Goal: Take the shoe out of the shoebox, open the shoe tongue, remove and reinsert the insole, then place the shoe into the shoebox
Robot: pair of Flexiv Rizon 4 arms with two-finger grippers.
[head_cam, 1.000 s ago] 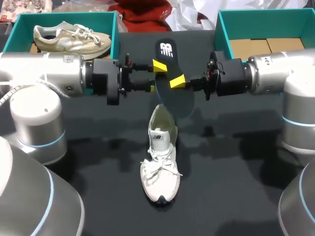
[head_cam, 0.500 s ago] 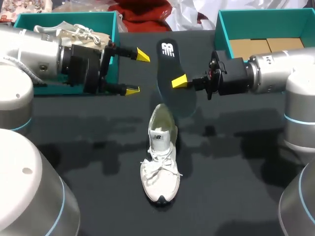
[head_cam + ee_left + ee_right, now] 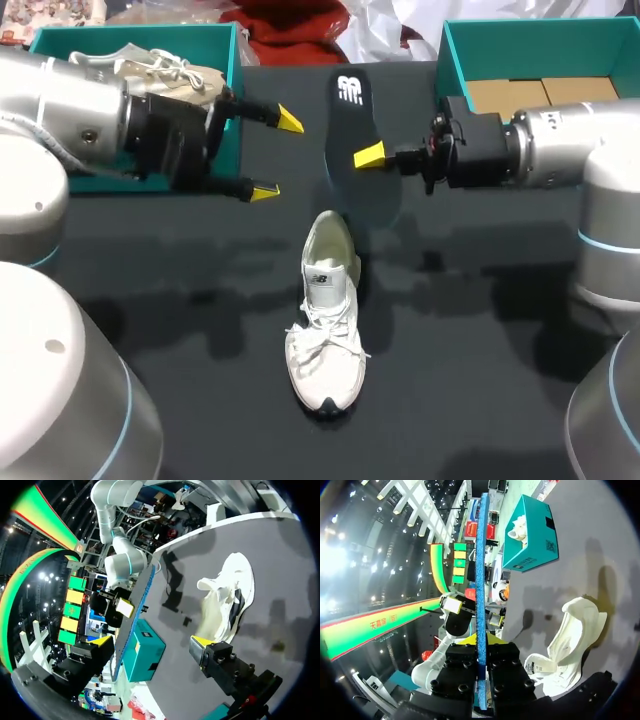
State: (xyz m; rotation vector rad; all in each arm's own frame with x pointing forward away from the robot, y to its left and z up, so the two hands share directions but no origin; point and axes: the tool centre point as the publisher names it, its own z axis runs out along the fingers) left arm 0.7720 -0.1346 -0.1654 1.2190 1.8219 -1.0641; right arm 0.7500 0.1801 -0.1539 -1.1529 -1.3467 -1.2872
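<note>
A white shoe (image 3: 325, 310) lies on the black table, toe toward the near edge, tongue pulled up. Above its heel hangs the dark insole (image 3: 345, 130), with my right gripper (image 3: 370, 156) shut on its edge. In the right wrist view the insole's blue edge (image 3: 481, 570) stands upright between the fingers of that gripper (image 3: 481, 642), with the shoe (image 3: 570, 640) below. My left gripper (image 3: 277, 156) stands open left of the insole, holding nothing. From the left wrist, that gripper (image 3: 150, 645) faces the insole (image 3: 135, 605) edge-on, the shoe (image 3: 230, 595) beyond.
A teal shoebox (image 3: 236, 95) at the back left holds a beige shoe (image 3: 150, 65), close behind my left gripper. A second teal box (image 3: 452, 60) at the back right holds brown cardboard pieces.
My left gripper let go of the insole, opened wide and drew back to the left toward the teal box. The right gripper kept the insole and shifted it slightly farther back.
</note>
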